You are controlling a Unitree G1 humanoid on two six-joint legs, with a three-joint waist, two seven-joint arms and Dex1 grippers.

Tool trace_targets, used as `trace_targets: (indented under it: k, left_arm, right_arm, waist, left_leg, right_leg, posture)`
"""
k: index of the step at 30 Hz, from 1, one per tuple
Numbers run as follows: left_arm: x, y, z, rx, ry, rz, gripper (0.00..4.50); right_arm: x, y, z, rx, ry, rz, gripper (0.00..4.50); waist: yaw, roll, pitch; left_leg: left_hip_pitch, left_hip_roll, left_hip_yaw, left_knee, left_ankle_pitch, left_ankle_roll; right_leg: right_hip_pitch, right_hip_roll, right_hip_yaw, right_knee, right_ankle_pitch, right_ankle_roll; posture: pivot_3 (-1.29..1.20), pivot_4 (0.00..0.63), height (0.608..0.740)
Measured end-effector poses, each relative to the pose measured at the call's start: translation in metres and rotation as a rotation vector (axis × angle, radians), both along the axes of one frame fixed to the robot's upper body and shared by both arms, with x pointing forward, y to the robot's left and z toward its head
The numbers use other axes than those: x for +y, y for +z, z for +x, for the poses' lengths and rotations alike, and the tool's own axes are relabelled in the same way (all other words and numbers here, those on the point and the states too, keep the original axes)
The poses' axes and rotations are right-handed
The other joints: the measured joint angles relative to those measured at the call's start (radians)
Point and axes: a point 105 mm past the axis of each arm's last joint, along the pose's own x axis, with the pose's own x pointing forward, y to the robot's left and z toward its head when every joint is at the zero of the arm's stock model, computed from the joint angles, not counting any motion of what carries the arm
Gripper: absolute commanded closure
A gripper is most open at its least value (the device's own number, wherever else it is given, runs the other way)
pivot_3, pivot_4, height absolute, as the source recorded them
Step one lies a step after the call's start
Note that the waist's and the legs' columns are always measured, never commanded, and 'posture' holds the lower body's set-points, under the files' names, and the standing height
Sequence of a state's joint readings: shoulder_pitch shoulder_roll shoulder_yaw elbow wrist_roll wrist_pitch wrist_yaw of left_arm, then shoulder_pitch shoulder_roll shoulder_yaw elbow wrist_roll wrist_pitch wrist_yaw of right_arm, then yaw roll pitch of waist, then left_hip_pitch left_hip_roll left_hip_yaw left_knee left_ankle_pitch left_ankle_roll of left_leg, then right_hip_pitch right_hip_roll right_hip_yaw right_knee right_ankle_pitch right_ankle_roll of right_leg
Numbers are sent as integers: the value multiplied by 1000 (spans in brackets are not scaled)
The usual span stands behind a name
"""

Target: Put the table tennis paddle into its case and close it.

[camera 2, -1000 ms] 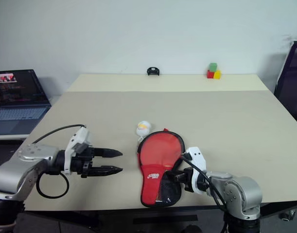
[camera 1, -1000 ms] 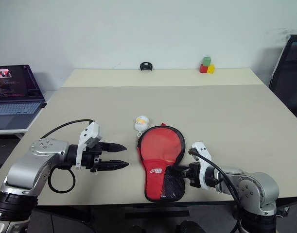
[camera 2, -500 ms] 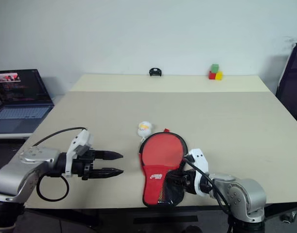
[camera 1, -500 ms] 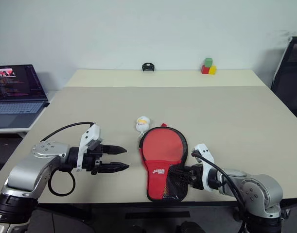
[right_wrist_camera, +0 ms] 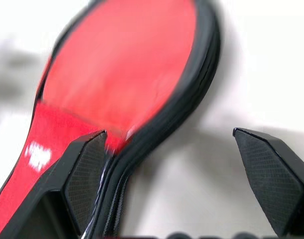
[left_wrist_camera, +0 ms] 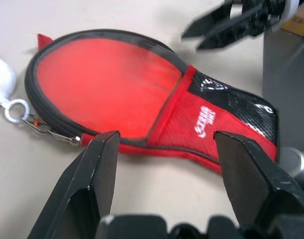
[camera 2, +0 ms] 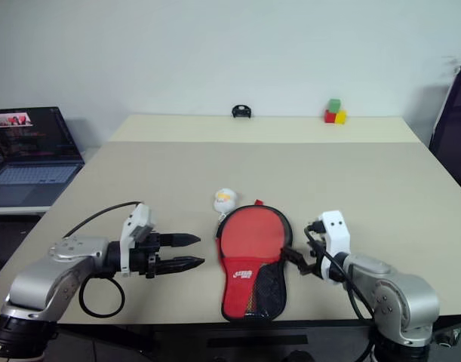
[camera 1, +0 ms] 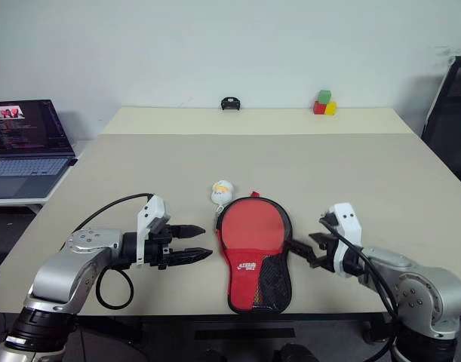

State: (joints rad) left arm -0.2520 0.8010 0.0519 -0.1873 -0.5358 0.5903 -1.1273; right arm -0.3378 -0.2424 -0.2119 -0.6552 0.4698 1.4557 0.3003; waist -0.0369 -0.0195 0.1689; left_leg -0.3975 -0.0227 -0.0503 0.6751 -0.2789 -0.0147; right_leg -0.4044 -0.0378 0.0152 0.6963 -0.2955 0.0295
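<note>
The case (camera 1: 255, 253) lies flat near the front edge of the worktop (camera 1: 351, 173), red side up, with its narrow mesh end toward the robot and its round end away. It looks closed around its edge, and the paddle is not to be seen by itself; I judge that it is already inside, because the pouch keeps a firm paddle shape.

The left hand (camera 1: 192, 250) hovers just beside the case on its left, the two fingers apart and holding nothing. The right hand (camera 1: 309, 245) is near the right edge of the case, its fingers spread wide and also empty, not touching the fabric.

The case seems light and soft, so the cloth can fold or slide on the smooth worktop if it is pushed from one side alone. The stiff paddle inside gives it body. A good place to take hold is the thick black edge, or the narrow handle end. The small metal zip pull (left_wrist_camera: 52, 130) on the left side, with the little white ball (camera 1: 220, 191) hanging from it, is thin and needs a careful pinch.
</note>
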Motion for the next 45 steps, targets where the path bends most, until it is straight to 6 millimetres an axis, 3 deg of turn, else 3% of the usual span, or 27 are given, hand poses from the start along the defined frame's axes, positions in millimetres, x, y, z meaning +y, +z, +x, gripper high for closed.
trace_targets:
  k: [3,8,15,22,28,34,40,45]
  left_arm:
    - [2,6,17,-56,80,-10,1207]
    - [18,12,41,-124,227,-8,1207]
    - [40,8,51,-146,383,1,1207]
    - [49,8,49,-128,442,-14,1207]
    - [52,8,50,-110,473,-26,1207]
    - [54,20,56,-154,501,-31,1207]
    - [39,35,90,-198,529,-31,1207]
    - [26,26,120,-136,543,-33,49]
  right_arm:
    - [3,28,24,-157,2,-51,20]
    - [35,39,31,-282,175,-86,20]
    - [69,18,26,-231,423,-99,20]
    - [86,-8,31,-143,488,-104,20]
    - [84,-32,44,-135,473,-162,20]
    - [86,-37,53,-197,482,-201,20]
    - [86,-40,57,-212,471,-217,20]
    - [89,-40,56,-214,474,-206,0]
  waist:
    - [3,0,0]
    - [2,0,0]
    - [3,0,0]
    - [5,0,0]
    - [5,0,0]
    - [5,-1,0]
    - [8,-3,-2]
    - [5,-4,-2]
  left_leg:
    - [0,0,0,0,0,0]
    - [-1,0,0,0,0,0]
    - [-2,0,0,0,0,0]
    - [-2,0,-1,0,0,0]
    - [-2,0,-1,0,0,0]
    - [-1,0,-1,1,0,0]
    - [1,0,-1,1,0,0]
    - [0,0,0,2,0,0]
  right_leg:
    - [0,0,-1,0,0,0]
    - [0,0,0,-1,0,0]
    - [0,0,0,-4,0,0]
    - [0,0,-1,-4,0,0]
    - [-1,0,-1,-3,0,0]
    - [0,0,-1,-2,0,0]
    - [1,0,-1,1,1,-1]
    - [1,0,-1,1,1,-1]
  posture:
    - [0,150,740]
    - [0,150,740]
    - [0,150,740]
    - [0,150,740]
    - [0,150,740]
    - [0,150,740]
    - [0,150,740]
    - [0,150,740]
